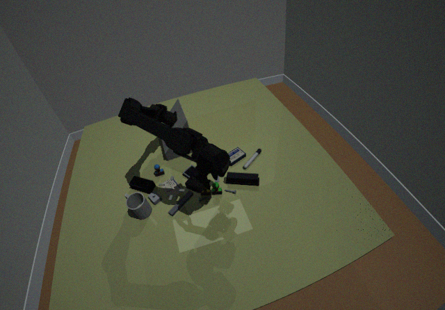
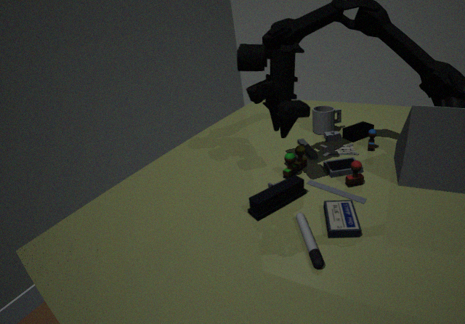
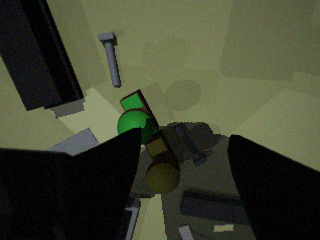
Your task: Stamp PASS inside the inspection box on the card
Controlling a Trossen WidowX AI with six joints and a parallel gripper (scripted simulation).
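My gripper is partly open and empty, pointing down above the green and yellow stamps. The green stamp stands upright near the left fingertip in the wrist view. The yellow stamp stands beside it, lower in the gap. The red stamp stands by the open dark pad, and the arm hides it in the top view. The blue stamp stands farther left. The printed card lies flat, partly shadowed. Stamp wording and box contents are unreadable.
A black block and a screw lie near the green stamp. A mug, labelled pad case, marker, ruler and grey wedge surround the group.
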